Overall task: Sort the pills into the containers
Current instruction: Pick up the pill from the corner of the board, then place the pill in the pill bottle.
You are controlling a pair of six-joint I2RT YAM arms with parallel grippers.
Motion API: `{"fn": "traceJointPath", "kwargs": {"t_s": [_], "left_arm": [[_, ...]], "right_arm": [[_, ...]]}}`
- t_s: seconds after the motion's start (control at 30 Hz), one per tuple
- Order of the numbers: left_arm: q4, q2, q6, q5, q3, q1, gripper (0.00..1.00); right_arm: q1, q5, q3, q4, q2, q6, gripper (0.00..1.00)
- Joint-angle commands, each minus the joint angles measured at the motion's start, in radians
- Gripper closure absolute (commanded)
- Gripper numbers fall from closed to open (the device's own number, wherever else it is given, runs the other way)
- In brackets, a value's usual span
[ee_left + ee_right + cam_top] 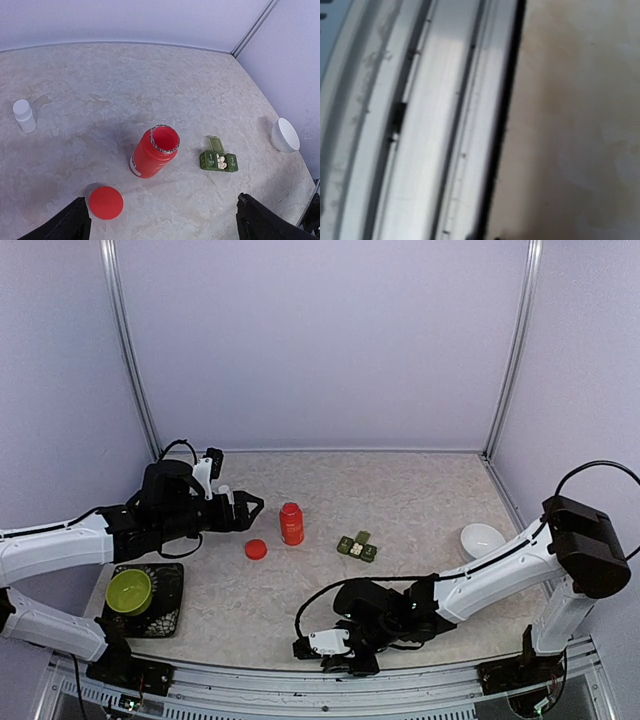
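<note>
Top view: a red bottle stands uncapped near the middle of the table. Its red cap lies just left of the bottle and a little nearer. The dark green pill box sits to the bottle's right, one lid raised. A white bowl is well to the right of the bottle. The left gripper hovers just left of the bottle, spread wide and holding nothing. The right gripper is low at the near table edge, well nearer than the bottle. Its fingers are pressed together, and whether they pinch anything cannot be told.

Left wrist view: the bottle's open mouth faces up. To its right, the pills – small whitish pieces – lie in the open cell of the pill box. A small white bottle stands far to the left. Dark fingers frame the bottom corners.

Right wrist view: only a blurred table edge and a metal rail show, with no fingers and no pills.

The pills are probably light, hard and smooth – apt to roll or skip from a grip. Each is best pinched singly across its middle, from straight above. The box looks light too and may slide if nudged.
</note>
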Motion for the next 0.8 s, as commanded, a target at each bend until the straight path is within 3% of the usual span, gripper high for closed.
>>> {"fn": "traceJointPath", "kwargs": {"t_s": [0.0,0.33,0.57,0.77], "left_arm": [[0.001,0.007,0.014,-0.005,0.043,-0.004,0.01],[-0.005,-0.003,0.017,-0.010,0.042,-0.009,0.01],[0.003,-0.021,0.005,-0.012,0.013,-0.009,0.01],[-0.005,-0.047,0.001,-0.027,-0.015,-0.009,0.01]], "right_arm": [[-0.007,0.077,0.003,-0.008,-0.075,0.017,0.95],[-0.193,0.150,0.135,0.010,-0.123,0.033,0.94],[-0.365,0.159,0.350,0.013,-0.010,0.044,0.93],[-0.430,0.189,0.606,-0.048,0.167,0.036,0.92]]}}
